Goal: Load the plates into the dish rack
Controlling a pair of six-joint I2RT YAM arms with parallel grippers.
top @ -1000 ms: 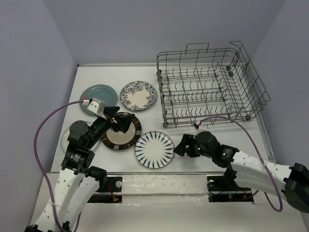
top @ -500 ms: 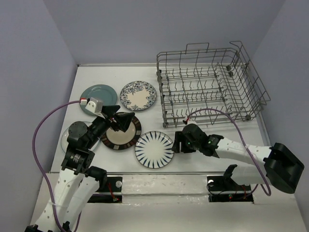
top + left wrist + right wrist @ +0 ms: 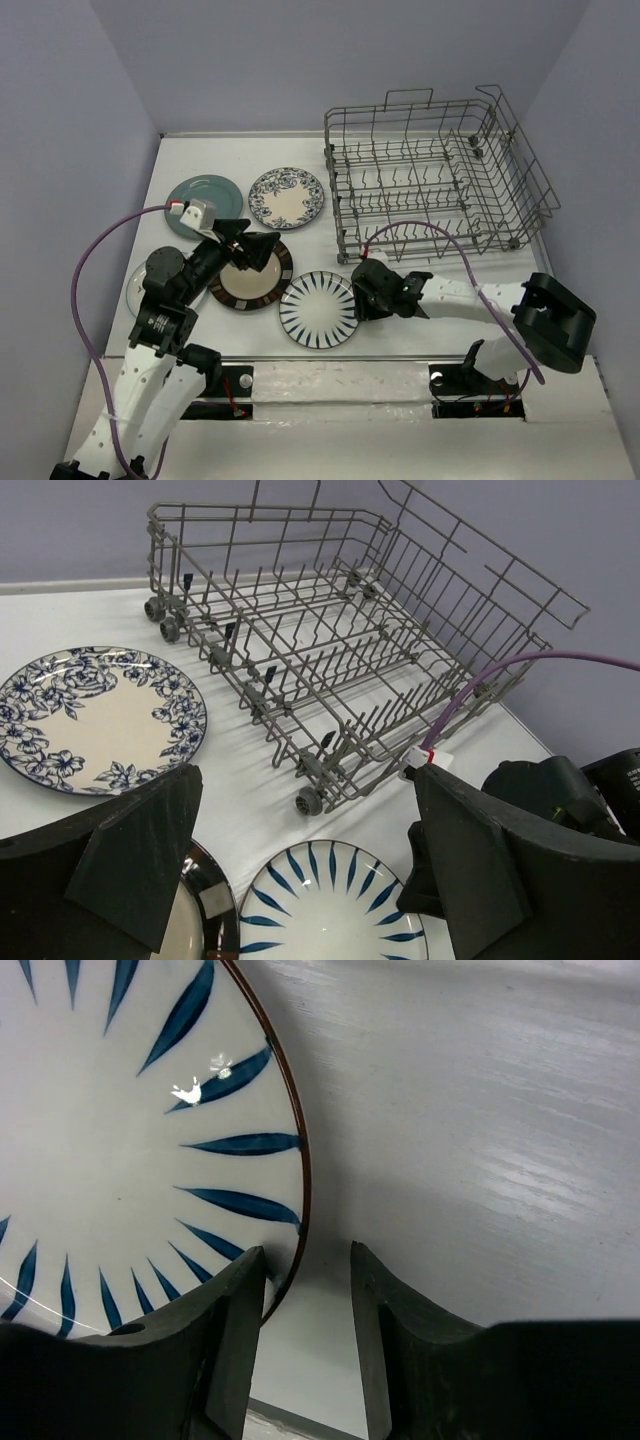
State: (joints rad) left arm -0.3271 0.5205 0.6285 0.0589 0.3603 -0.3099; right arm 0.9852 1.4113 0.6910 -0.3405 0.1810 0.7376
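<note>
The dark-striped white plate (image 3: 319,309) lies flat near the table front. My right gripper (image 3: 360,297) is open at its right rim. In the right wrist view the plate's edge (image 3: 120,1160) sits just inside the left finger (image 3: 235,1310), and the right finger rests over bare table. My left gripper (image 3: 248,250) is open wide and empty above the brown-rimmed plate (image 3: 252,275). The teal plate (image 3: 203,193) and the blue-floral plate (image 3: 287,197) lie behind it. The white plate with small marks (image 3: 137,287) is mostly hidden by the left arm. The grey wire dish rack (image 3: 440,180) stands at the back right and holds no plates.
The right arm's purple cable (image 3: 430,235) loops over the table by the rack's front edge. The left arm's purple cable (image 3: 90,270) arcs at the far left. Blue-grey walls close in the table on three sides.
The right arm has lowered and turned its gripper at the striped plate's right rim. The left gripper has barely moved.
</note>
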